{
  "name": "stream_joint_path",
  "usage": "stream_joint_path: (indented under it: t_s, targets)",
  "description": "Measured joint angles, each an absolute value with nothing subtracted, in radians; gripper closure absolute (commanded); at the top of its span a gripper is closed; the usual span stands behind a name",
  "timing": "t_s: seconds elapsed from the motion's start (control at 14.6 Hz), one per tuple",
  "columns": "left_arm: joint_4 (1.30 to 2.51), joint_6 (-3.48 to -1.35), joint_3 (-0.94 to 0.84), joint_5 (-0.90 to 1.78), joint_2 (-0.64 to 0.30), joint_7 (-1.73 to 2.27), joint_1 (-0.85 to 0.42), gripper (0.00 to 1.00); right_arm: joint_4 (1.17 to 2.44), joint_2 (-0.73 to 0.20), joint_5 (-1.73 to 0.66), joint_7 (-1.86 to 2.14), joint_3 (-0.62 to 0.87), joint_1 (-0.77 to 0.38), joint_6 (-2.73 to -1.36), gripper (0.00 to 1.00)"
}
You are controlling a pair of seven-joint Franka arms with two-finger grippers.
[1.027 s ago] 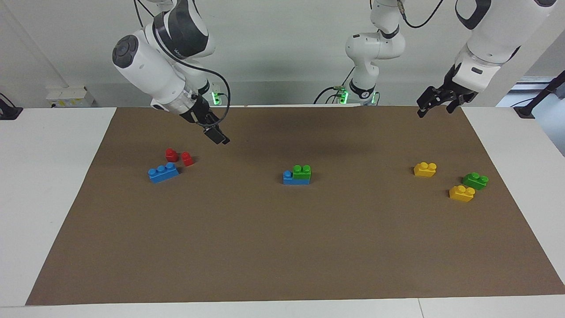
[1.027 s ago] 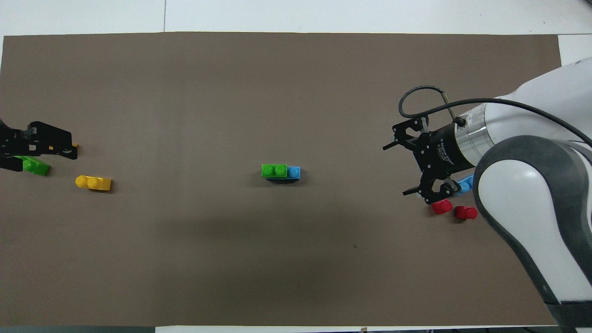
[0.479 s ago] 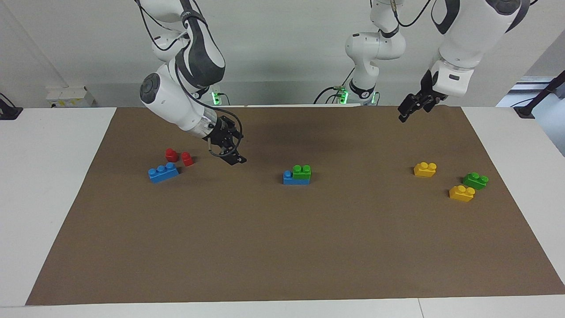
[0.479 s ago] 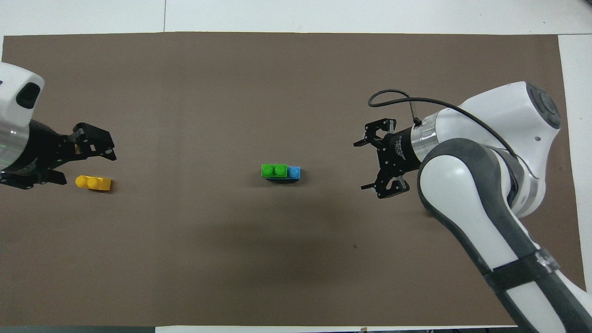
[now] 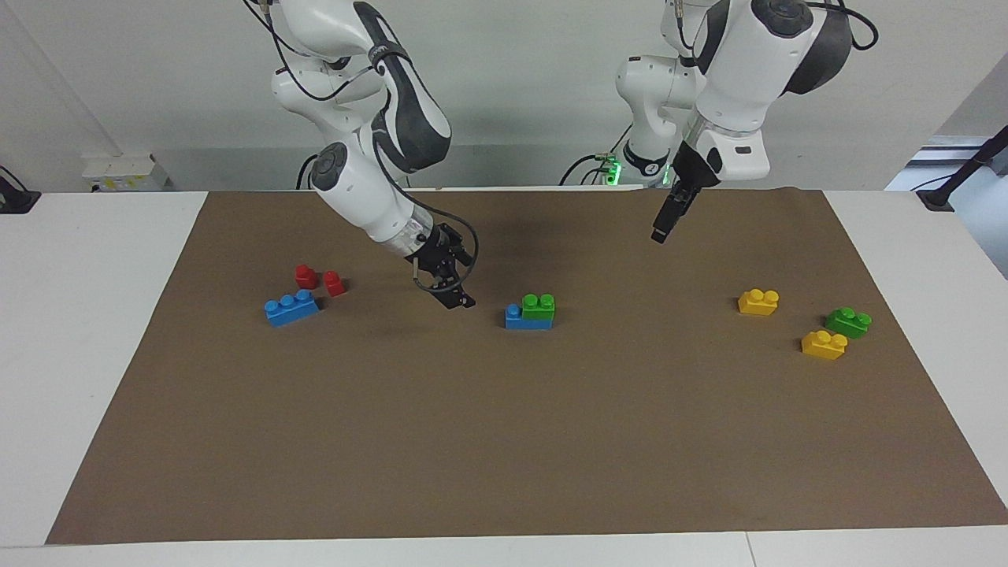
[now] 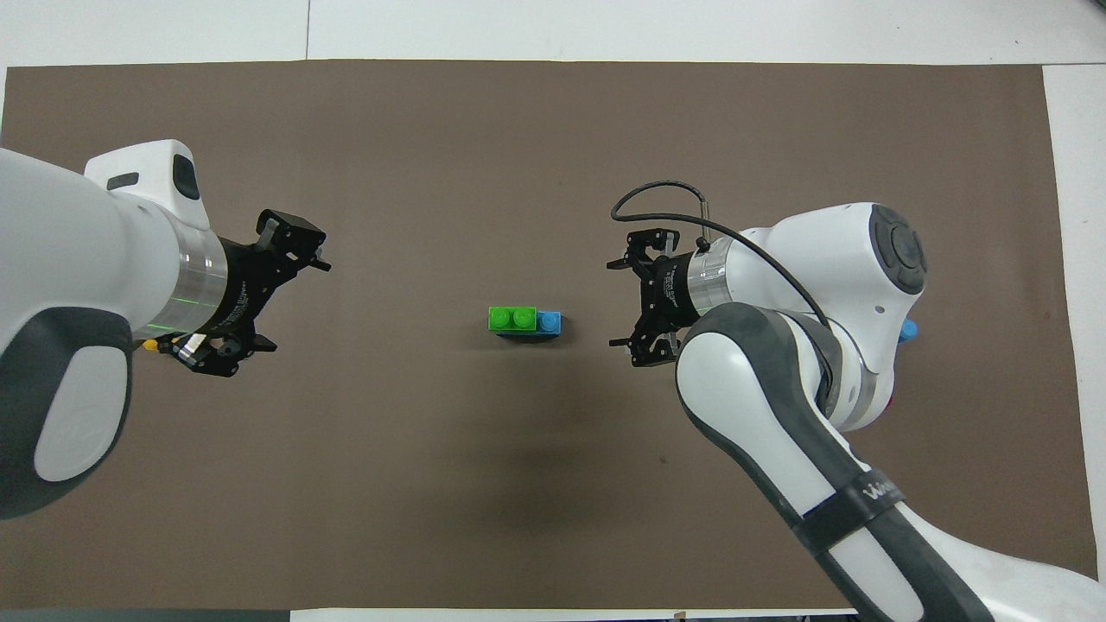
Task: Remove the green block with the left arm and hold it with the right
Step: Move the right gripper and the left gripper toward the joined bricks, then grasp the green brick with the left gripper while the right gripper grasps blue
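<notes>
The small bright green plastic brick with 2 round studs (image 5: 539, 306) (image 6: 512, 318) sits stacked on a longer blue plastic brick (image 5: 520, 319) (image 6: 548, 322) at the middle of the brown paper mat (image 5: 504, 441). My right gripper (image 5: 456, 294) (image 6: 629, 303) hangs well above the mat to the side of the stack, toward the right arm's end, fingers spread wide and holding nothing. My left gripper (image 5: 663, 224) (image 6: 276, 285) is raised over the mat toward the left arm's end, also spread and empty.
</notes>
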State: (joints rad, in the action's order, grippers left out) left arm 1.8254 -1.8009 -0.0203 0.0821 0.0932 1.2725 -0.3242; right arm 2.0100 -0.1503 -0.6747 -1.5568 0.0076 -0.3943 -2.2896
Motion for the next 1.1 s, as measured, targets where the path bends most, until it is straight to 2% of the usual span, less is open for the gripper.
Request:
stream_joint_path:
  t_s: [0.27, 0.55, 1.1]
  targets:
    - [1.901, -1.901, -0.021, 0.084, 0.093, 1.595, -0.410, 0.00, 2.031, -0.194, -0.686, -1.561, 0.007, -0.435, -2.359, 0.00]
    - [1.944, -1.955, -0.022, 0.085, 0.084, 1.750, -0.468, 0.00, 2.032, -0.248, -0.696, -1.561, 0.007, -0.457, -2.382, 0.00]
    - [1.957, -2.094, -0.021, 0.085, -0.041, 1.970, -0.500, 0.00, 2.032, -0.311, -0.754, -1.561, 0.007, -0.530, -2.501, 0.00]
